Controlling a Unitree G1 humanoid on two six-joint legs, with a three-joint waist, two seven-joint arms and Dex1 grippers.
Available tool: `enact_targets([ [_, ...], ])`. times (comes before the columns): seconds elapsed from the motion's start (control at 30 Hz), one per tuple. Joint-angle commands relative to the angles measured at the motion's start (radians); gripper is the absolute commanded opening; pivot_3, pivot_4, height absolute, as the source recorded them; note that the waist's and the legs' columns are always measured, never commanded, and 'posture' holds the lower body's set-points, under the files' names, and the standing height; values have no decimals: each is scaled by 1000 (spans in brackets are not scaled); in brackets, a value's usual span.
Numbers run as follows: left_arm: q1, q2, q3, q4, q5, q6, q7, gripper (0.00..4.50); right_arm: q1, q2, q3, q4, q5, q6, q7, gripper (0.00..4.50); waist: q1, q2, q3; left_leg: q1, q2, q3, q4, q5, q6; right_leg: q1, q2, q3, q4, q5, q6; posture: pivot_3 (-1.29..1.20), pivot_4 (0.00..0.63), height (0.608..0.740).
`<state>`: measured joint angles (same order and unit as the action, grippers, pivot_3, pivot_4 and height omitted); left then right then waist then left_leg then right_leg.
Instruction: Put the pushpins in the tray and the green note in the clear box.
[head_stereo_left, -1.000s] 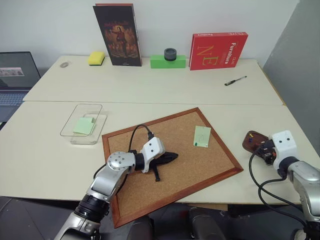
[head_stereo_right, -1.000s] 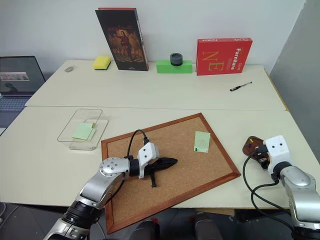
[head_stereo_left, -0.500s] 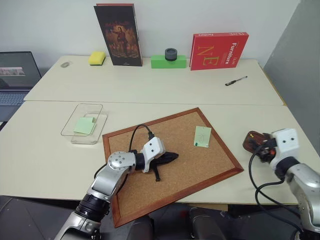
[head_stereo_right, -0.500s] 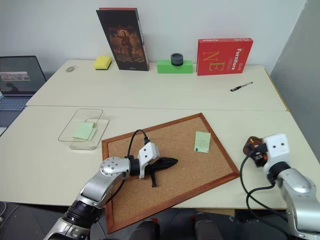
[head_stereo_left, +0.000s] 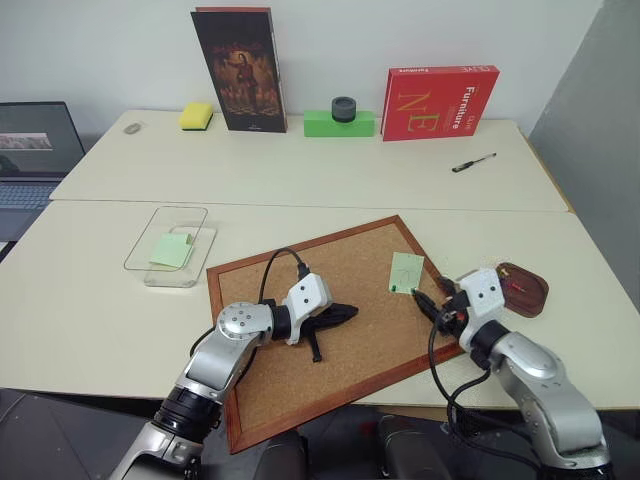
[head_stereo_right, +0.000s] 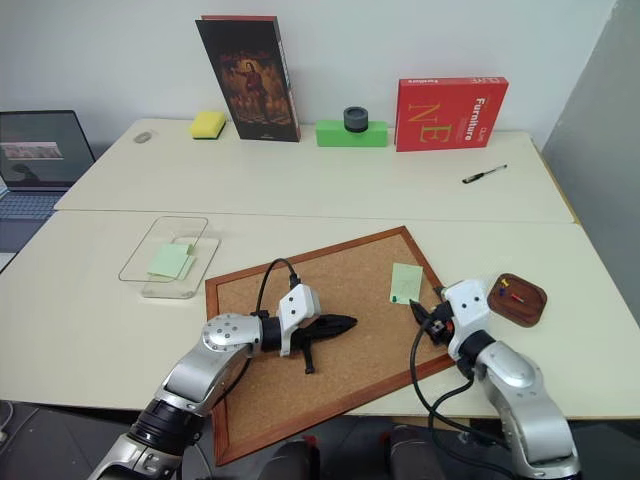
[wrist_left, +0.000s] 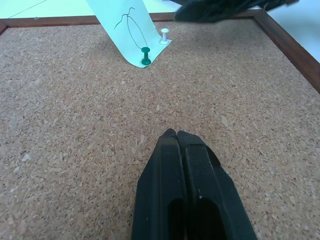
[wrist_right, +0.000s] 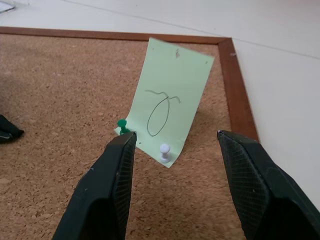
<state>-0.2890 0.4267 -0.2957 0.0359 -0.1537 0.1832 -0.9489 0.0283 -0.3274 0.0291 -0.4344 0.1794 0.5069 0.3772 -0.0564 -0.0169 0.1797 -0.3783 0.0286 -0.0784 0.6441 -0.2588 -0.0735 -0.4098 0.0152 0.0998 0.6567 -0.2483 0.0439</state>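
right pincer (wrist_right: 175, 150) spread | green note (wrist_right: 170, 102) just ahead between its fingers, pinned by green pushpin (wrist_right: 122, 125) and white pushpin (wrist_right: 164, 150) | left pincer (wrist_left: 176, 134) pressed together

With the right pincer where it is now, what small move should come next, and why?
Probably ease the right pincer forward and shut it on the white pushpin. Its fingers stand open just short of the green note, which a white and a green pushpin pin to the corkboard. The note cannot go anywhere until both are out.
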Motion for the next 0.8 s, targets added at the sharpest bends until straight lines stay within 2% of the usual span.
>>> enact_targets([
  [0.03,31,5,-39,46,38,24,1,0,-29,16,22,7,-16,-43,-15,2724,0,0,0,0,0,0,0,0,0,0,0,0,0,0,0,0,150,740],
  [0.17,32,5,-38,45,38,25,3,0,-30,20,43,26,-34,-59,-16,2724,0,0,0,0,0,0,0,0,0,0,0,0,0,0,0,0,150,740],
  [0.27,32,7,-36,44,37,26,1,0,-29,23,52,36,-42,-60,-17,2314,0,0,0,0,0,0,0,0,0,0,0,0,0,0,0,0,150,740],
  [0.6,30,13,-33,43,35,27,-3,0,-5,25,67,32,-65,-62,-21,162,0,0,0,0,0,0,0,0,0,0,0,0,0,0,0,0,150,740],
  [0.8,27,11,-34,45,35,28,-4,0,-2,21,72,32,-73,-65,-16,60,0,0,0,0,0,0,0,0,0,0,0,0,0,0,0,0,150,740],
])
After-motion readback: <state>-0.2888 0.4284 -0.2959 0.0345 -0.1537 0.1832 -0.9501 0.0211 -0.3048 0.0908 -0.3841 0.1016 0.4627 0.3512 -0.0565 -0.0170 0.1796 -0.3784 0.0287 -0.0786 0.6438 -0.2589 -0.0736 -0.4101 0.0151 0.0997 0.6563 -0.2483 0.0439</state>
